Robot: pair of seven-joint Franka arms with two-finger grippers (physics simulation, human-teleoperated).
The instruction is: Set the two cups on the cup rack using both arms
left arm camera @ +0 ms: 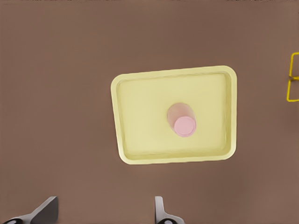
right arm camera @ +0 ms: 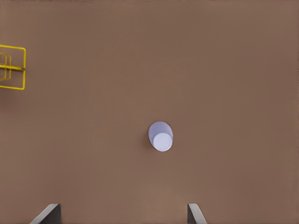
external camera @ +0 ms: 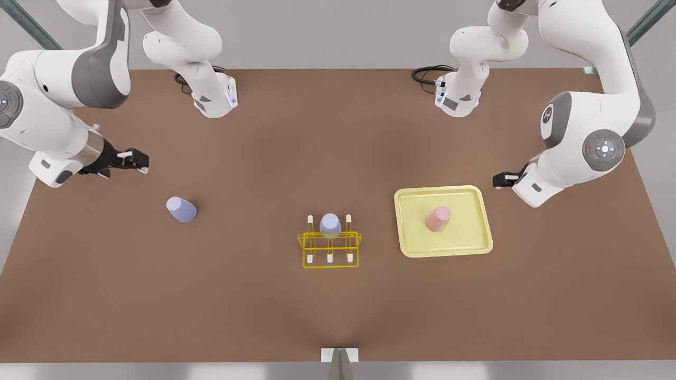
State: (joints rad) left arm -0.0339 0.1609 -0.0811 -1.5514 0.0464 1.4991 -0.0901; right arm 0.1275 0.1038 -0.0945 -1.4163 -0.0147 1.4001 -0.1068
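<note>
On the front view's left the right gripper (external camera: 138, 160) hung empty, jaws apart, above the brown table (external camera: 264, 316). One lavender cup (external camera: 181, 209) stood upside down there; a second lavender cup (external camera: 330, 225) sat inverted on the yellow cup rack (external camera: 329, 249). One pink cup (external camera: 438, 218) stood inverted in the pale-yellow tray (external camera: 406, 232). The left gripper (external camera: 501, 179) hovered beyond, jaws spread.

2 lavender cups (external camera: 181, 209) (external camera: 330, 226), 1 pink cup (external camera: 438, 219), 1 rack (external camera: 329, 250), 1 tray (external camera: 443, 221), 2 arms (external camera: 58, 100) (external camera: 586, 126).
</note>
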